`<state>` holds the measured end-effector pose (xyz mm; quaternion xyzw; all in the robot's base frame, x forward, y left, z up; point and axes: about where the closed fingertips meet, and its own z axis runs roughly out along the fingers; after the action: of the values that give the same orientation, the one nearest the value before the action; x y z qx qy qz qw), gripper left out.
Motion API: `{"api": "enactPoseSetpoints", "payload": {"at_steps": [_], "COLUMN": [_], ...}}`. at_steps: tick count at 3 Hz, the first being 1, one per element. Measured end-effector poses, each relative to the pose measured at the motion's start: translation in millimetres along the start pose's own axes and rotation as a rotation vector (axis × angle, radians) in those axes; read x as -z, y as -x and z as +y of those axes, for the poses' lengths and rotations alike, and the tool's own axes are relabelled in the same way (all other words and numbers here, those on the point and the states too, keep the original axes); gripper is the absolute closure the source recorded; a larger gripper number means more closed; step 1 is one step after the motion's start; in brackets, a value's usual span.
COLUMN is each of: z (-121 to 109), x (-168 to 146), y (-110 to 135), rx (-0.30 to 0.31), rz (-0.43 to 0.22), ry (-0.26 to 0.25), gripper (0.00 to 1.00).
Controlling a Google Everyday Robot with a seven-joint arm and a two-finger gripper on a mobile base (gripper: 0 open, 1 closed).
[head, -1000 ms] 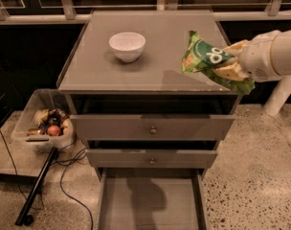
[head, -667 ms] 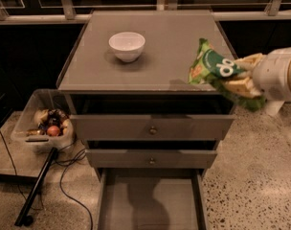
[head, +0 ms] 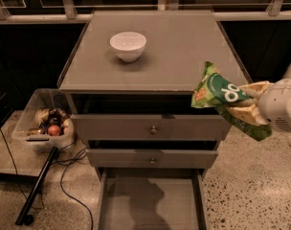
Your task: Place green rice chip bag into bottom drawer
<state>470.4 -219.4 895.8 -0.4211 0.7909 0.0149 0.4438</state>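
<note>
I have the green rice chip bag (head: 216, 91) in the air, off the counter's (head: 184, 56) right front corner, at about three o'clock from the cabinet's middle. It hangs tilted, its dark oval label turned toward the camera, and its lower end trails down past my tool (head: 247, 102). The tool is clamped on the bag's right half, the tan fingers (head: 253, 86) above and below the foil, so the bag sticks out to the left. I judge a grip at one end suits a crinkly, light thing like this: it leaves the free end to go into the drawer first.

The bottom drawer (head: 150, 202) is pulled out at six o'clock, its flat floor bare, well below and to the left of the bag. The two upper drawers (head: 152, 128) look partly open, so they could block a straight drop. Next I would need to swing left and lower.

A white bowl (head: 128, 45) sits on the counter at eleven o'clock, well apart. A clear bin (head: 42, 123) of odds and ends stands on the floor at nine o'clock.
</note>
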Motion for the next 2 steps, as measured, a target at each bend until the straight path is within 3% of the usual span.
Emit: {"api": "enactPoseSetpoints", "payload": {"at_steps": [1,2], "z": [18.5,64.1], "x": [-16.7,-45.0], "y": [-10.4,-37.1], "rx": [0.016,0.052], "rz": [0.030,0.071], "ry": [0.035,0.123], "gripper": [1.00,1.00]}}
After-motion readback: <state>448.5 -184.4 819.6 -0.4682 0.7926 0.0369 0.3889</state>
